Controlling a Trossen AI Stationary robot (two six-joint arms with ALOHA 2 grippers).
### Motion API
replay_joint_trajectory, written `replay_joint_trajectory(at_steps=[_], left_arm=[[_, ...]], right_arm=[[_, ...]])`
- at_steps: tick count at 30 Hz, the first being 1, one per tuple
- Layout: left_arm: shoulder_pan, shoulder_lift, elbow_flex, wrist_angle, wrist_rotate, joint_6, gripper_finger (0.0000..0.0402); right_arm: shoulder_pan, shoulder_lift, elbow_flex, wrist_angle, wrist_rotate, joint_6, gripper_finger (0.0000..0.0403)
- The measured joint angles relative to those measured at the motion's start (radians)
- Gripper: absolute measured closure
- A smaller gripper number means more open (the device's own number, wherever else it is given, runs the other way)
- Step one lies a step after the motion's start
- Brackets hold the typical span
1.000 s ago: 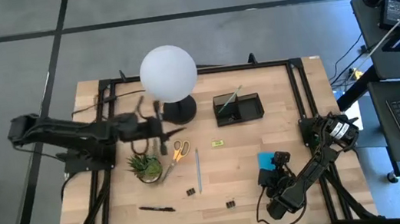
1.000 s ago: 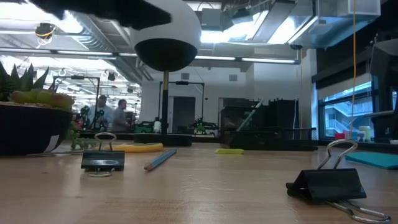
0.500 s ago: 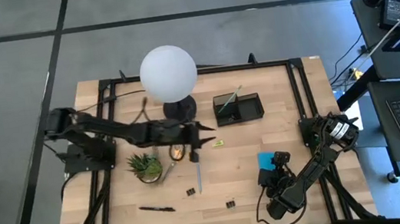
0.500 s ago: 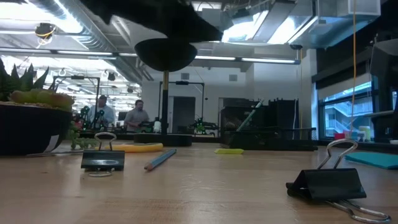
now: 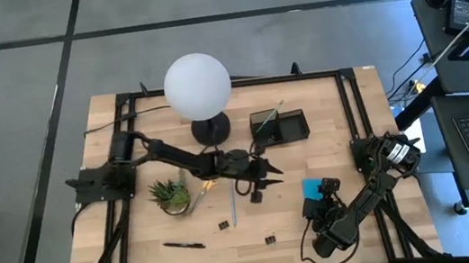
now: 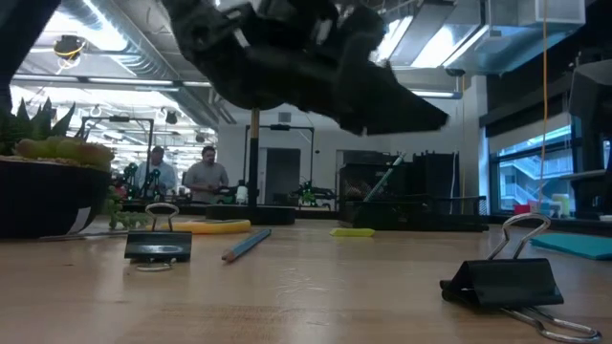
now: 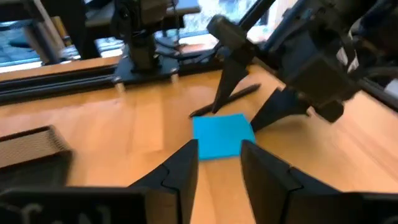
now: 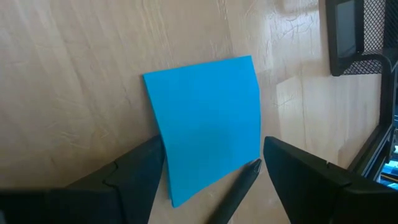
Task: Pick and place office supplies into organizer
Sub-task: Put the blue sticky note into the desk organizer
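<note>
The blue sticky-note pad (image 8: 208, 124) lies flat on the table at the right. My right gripper (image 8: 211, 149) hangs open over it, one finger on either side. My left gripper (image 5: 264, 182) is open and holds nothing. It reaches level across the table's middle, a little above the wood, and points at the pad (image 7: 222, 135). The black organizer (image 5: 279, 126) stands at the far middle with a pencil leaning in it. On the near side of my left arm lie the yellow-handled scissors (image 5: 209, 186), a pale pencil (image 5: 234, 207), two binder clips (image 5: 224, 225) (image 5: 269, 237) and a black pen (image 5: 183, 244).
The white globe lamp (image 5: 197, 85) stands at the far middle, left of the organizer. A small potted plant (image 5: 170, 194) sits beside my left arm. A dark pen (image 7: 230, 96) lies next to the pad. A small yellow piece (image 6: 352, 231) lies on the table. People move beyond the table.
My left gripper has swept from beside the lamp toward the table's right edge, sinking as it went. It has passed over the scissors and now points at the blue pad. Its fingers have kept the same gap.
</note>
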State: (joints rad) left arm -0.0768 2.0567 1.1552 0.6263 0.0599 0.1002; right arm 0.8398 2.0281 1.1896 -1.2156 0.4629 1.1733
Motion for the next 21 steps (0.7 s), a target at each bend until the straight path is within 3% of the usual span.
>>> replay_joint_trajectory(at_steps=[12, 21], left_arm=[[0.043, 0.236, 0.225, 0.007, 0.097, -0.108, 0.0288], [0.039, 0.342, 0.344, 0.005, 0.127, -0.147, 0.0288]], right_arm=[[0.000, 0.000, 0.000, 0.001, 0.000, 0.000, 0.0123], [0.000, 0.000, 0.000, 0.002, 0.000, 0.000, 0.0123]])
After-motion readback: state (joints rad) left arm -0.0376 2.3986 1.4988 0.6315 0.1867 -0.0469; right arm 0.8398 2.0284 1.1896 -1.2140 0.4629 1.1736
